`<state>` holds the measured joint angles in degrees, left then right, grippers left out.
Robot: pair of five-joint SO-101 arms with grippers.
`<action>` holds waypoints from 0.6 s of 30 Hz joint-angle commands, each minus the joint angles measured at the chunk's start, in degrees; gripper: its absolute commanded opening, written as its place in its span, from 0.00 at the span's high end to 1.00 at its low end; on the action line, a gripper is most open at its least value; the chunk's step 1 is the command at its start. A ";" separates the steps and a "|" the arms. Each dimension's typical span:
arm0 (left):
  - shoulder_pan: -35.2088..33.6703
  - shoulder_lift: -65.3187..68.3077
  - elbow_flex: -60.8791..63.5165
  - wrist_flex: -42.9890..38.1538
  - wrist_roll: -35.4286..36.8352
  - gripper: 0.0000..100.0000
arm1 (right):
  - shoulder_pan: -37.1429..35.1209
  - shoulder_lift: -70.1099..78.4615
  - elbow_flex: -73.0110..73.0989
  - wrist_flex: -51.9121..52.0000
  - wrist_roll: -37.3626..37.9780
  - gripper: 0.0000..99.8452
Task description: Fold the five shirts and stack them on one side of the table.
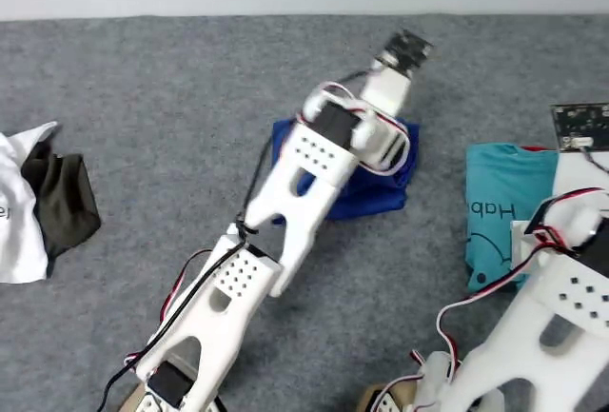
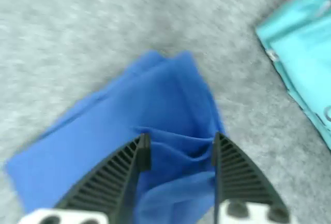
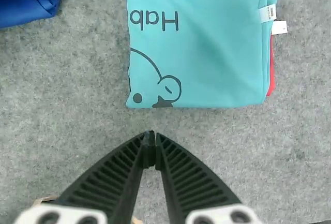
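A crumpled blue shirt point(image 1: 371, 193) lies mid-table under the left arm. In the left wrist view my left gripper point(image 2: 181, 149) is open just above the blue shirt point(image 2: 155, 100), with a raised fold of cloth between its fingers. A folded teal shirt point(image 3: 201, 38) with a dark print lies on top of a red shirt point(image 3: 270, 76) at the table's right side. My right gripper point(image 3: 151, 138) is shut with nothing in it, over bare grey carpet just short of the teal shirt's point(image 1: 500, 212) near edge.
At the table's left edge a white shirt point(image 1: 19, 212) and a dark shirt point(image 1: 62, 193) lie bunched together. The grey carpet point(image 1: 171, 127) between them and the blue shirt is bare. The right arm point(image 1: 561, 288) covers part of the teal shirt.
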<state>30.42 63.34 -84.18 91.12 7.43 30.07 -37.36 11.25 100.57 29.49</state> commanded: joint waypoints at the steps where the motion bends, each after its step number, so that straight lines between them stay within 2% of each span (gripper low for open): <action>1: -4.22 -3.60 -7.43 6.15 -1.23 0.82 | 0.48 -1.54 -0.44 2.07 -0.70 0.99; 3: -6.51 -4.75 -10.86 9.85 -2.90 0.87 | 0.04 -1.54 -0.44 2.07 -0.70 0.99; 6: -9.93 -6.86 -10.33 9.76 -5.71 0.99 | -3.91 -1.36 -0.35 2.15 -0.70 0.99; 12: -11.52 -9.58 3.74 9.58 -7.47 0.99 | -12.44 -1.01 -0.44 2.07 -5.36 0.99; 18: -6.59 -9.49 18.07 8.09 -11.96 0.99 | -13.67 -1.27 -0.44 1.98 -5.27 0.99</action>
<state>20.66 57.63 -70.29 99.30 -2.86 17.05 -37.36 11.25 100.57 24.66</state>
